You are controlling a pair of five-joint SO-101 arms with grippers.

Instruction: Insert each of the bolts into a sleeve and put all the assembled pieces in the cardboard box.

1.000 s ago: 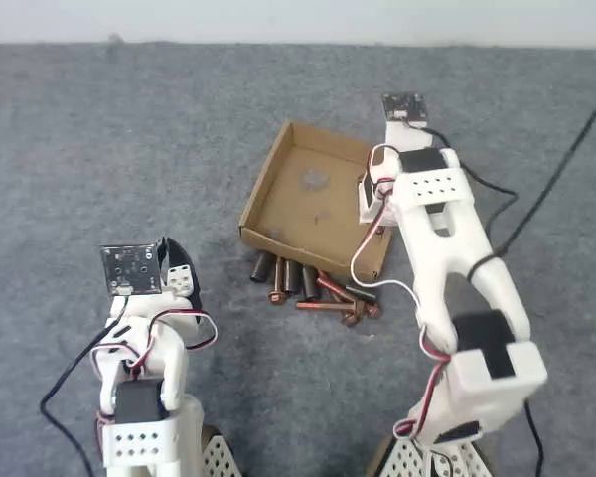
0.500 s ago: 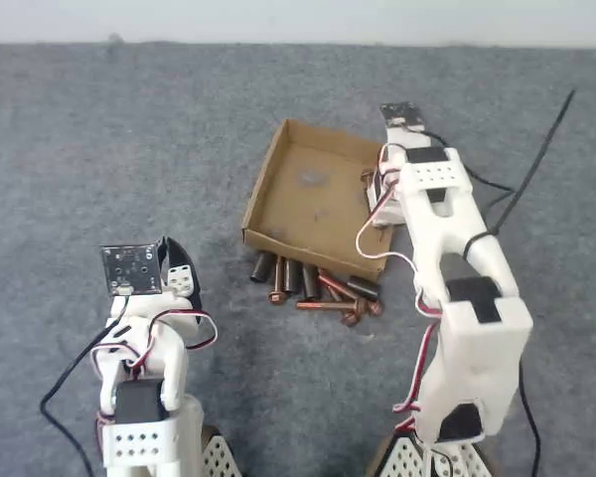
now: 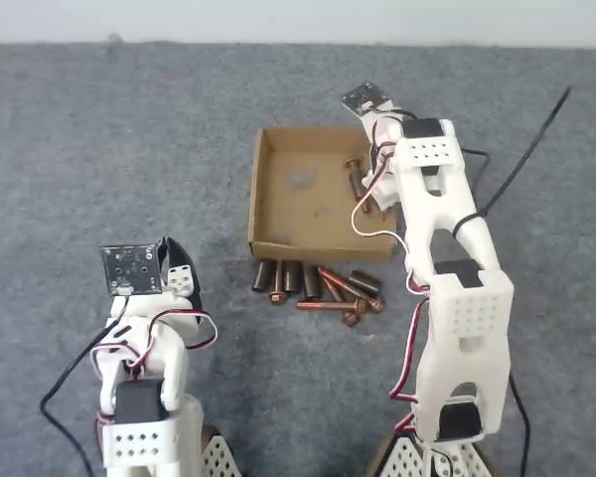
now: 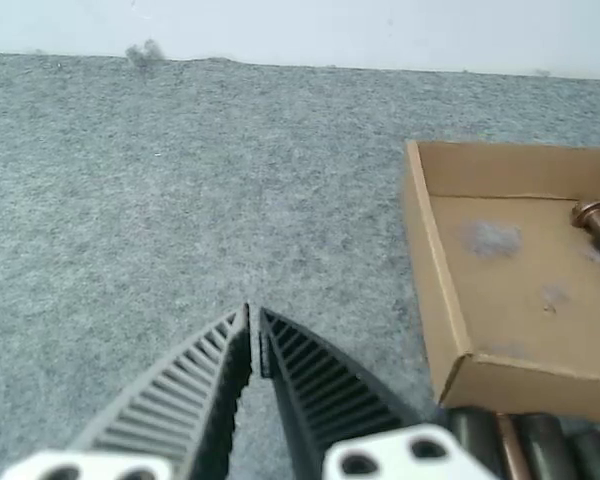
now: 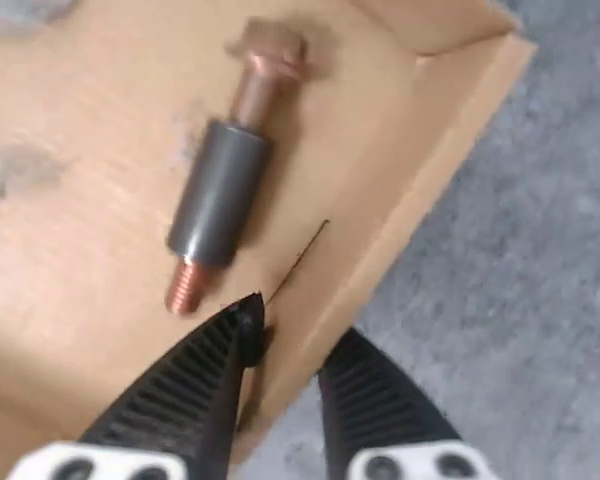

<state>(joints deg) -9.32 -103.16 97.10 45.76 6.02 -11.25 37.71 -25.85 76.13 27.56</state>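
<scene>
The cardboard box (image 3: 308, 214) lies square on the grey carpet. One assembled piece (image 3: 354, 177), a copper bolt in a dark sleeve (image 5: 220, 190), rests on its floor by the right wall. My right gripper (image 5: 295, 335) is open and straddles that wall (image 5: 420, 180), one finger inside the box just short of the bolt's threaded end, the other outside. Loose bolts and sleeves (image 3: 318, 283) are piled in front of the box. My left gripper (image 4: 256, 318) is shut and empty, low over bare carpet, well left of the box (image 4: 520, 290).
A black cable (image 3: 521, 164) trails across the carpet right of the right arm (image 3: 447, 248). The left arm's base (image 3: 144, 417) stands at the near left. A pale wall (image 4: 300, 30) borders the carpet at the back.
The right arm swung left over the box's right wall, and the box turned from skewed to square. The assembled piece now lies inside the box. The left arm stayed still.
</scene>
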